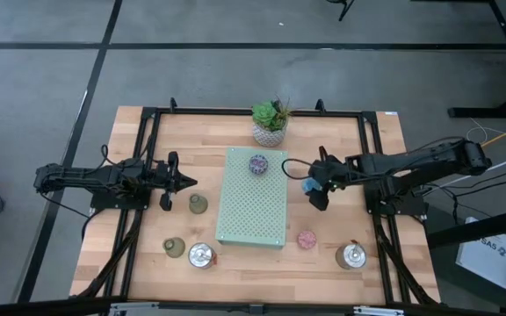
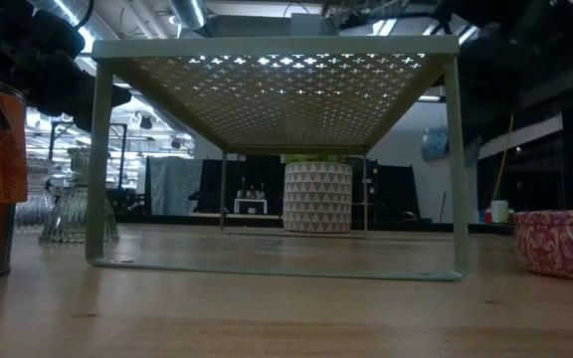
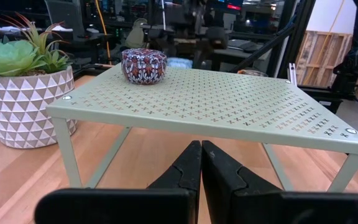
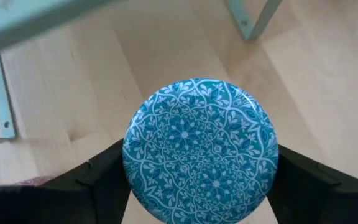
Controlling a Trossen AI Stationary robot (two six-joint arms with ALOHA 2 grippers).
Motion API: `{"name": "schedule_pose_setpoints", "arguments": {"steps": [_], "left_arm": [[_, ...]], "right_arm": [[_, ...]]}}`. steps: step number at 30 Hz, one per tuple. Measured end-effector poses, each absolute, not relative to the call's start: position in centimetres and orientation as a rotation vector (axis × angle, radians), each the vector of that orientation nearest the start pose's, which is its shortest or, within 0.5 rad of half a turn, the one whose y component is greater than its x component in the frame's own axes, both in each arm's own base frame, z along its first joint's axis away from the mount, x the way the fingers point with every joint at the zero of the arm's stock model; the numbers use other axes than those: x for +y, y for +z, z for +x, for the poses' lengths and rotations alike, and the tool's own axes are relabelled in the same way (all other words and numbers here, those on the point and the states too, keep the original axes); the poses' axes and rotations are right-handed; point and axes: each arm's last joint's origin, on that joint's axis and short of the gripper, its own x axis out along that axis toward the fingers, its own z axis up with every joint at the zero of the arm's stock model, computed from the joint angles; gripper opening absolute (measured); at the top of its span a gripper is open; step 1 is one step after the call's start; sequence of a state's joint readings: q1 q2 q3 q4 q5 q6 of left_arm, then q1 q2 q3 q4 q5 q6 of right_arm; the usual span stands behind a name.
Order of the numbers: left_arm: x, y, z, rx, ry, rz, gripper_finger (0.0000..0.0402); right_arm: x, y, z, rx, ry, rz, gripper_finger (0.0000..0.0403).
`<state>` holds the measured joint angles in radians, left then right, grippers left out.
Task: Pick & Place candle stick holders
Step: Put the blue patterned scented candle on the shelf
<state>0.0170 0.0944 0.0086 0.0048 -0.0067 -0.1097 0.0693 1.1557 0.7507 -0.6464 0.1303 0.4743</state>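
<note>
right claw (image 4: 197, 180) grips blue holder (image 4: 201, 149); left claw (image 3: 201, 165) closed, empty; no readable writing

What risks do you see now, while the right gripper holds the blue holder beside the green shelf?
1. The right gripper grips the blue holder only at its round sides; it might slip and fall on the table.
2. It hangs close to the shelf edge, so moving across could bump the shelf.
3. The purple holder already stands on the shelf near the succulent; a careless placement could knock it.
</note>
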Motion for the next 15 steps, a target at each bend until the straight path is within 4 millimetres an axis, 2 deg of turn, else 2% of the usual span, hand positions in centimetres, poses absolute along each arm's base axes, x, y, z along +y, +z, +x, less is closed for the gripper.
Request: {"name": "schedule_pose_setpoints", "arguments": {"steps": [8, 15], "left_arm": [[0.2, 15.9, 10.3, 0.080, 0.028, -0.110, 0.0006], [0.2, 15.9, 10.3, 0.080, 0.028, -0.110, 0.0006]], "right_arm": [[0.2, 24.8, 21.7, 0.968, -0.282, 0.270, 0.0299], [-0.1, 26.1, 22.1, 0.935, -0.282, 0.202, 0.0299]]}}
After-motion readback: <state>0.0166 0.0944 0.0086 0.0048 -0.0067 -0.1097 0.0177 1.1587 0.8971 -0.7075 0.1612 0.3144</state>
